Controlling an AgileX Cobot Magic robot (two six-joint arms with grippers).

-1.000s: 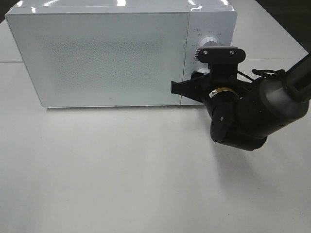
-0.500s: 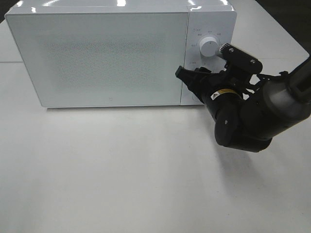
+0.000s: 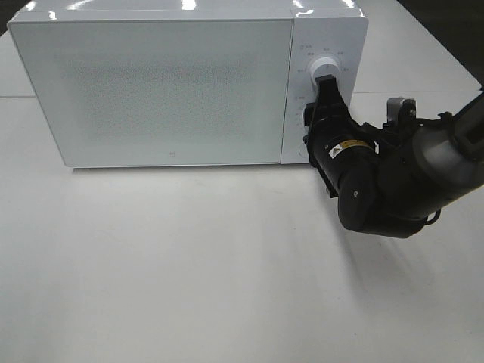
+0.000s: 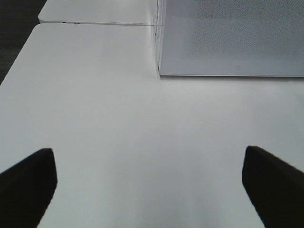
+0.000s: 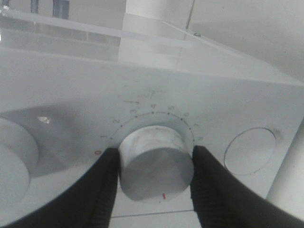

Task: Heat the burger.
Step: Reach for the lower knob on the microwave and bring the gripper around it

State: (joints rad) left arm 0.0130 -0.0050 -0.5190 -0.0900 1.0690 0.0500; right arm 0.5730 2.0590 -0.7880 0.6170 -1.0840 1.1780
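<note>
The burger is not visible in any view. The white microwave stands at the back of the table with its door shut. My right gripper is at the microwave's control panel. In the right wrist view its two black fingers are closed on either side of the numbered dial knob. My arm hides that knob in the high view. My left gripper is open and empty above the bare table, in front of the microwave's left corner.
A second knob sits above the held one on the panel and also shows in the right wrist view. A round button sits on the other side of the held knob. The white table extends in front of the microwave.
My right gripper has rotated about its own axis at the control panel. Its wrist camera mount swung from above the panel round to the right.
</note>
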